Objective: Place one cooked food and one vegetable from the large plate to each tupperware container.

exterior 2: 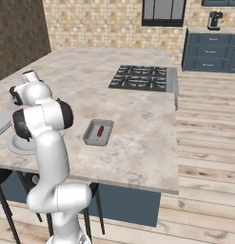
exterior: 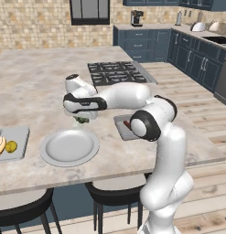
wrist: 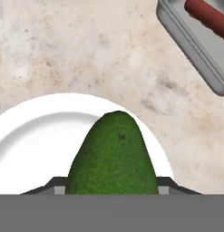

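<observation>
Green and pebbly, the avocado (wrist: 112, 156) sits pinched in the tool (exterior: 82, 119), lifted over the far rim of the large plate (exterior: 68, 147) on the counter (exterior: 36, 87). One tray (exterior 2: 98, 132) nearby on the robot's right holds a reddish sausage (exterior 2: 100, 130); the other tray (exterior: 13, 142), on its left, holds two foods already. Rounded skin could slide out between the fingers during transfer, dropping it short of the near tray.

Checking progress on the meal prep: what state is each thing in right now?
pincer: shut on avocado
avocado: held, lifted above the plate's rim
large plate: bare
right tray: holds a red sausage
left tray: holds two yellowish foods, one a round item
</observation>
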{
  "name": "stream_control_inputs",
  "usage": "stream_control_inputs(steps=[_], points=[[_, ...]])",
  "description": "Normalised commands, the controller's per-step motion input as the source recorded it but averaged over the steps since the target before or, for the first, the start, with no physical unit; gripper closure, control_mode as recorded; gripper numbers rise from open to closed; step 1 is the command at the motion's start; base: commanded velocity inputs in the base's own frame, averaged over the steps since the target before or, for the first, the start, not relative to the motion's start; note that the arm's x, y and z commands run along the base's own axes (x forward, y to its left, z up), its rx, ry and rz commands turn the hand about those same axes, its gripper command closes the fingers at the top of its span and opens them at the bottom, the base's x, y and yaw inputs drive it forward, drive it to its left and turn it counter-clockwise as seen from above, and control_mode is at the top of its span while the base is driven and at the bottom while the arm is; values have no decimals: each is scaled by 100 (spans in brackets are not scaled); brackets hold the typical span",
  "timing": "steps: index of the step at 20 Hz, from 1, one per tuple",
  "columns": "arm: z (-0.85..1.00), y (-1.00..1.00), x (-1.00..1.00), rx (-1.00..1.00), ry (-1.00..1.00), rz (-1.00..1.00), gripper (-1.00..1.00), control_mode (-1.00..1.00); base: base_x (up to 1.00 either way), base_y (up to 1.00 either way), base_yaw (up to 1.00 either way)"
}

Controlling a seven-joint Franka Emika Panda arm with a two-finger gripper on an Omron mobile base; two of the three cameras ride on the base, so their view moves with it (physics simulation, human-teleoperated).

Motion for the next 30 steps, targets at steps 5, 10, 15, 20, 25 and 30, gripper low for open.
stream_control_inputs(steps=[5, 10, 15, 20, 25, 30], points=[[43, -100, -3, 0, 1, 34, 100, -100, 0, 0, 0], [5, -100, -9, 0, 2, 40, 100, -100, 0, 0, 0], [-7, -100, -7, -1, 8, 33, 100, -100, 0, 0, 0], [16, -48, -18, -14, 22, 10, 100, -100, 0, 0, 0], [-37, -43, 0, -4, 6, -5, 100, -100, 0, 0, 0], [-34, -35, 4, 0, 0, -10, 100, -100, 0, 0, 0]])
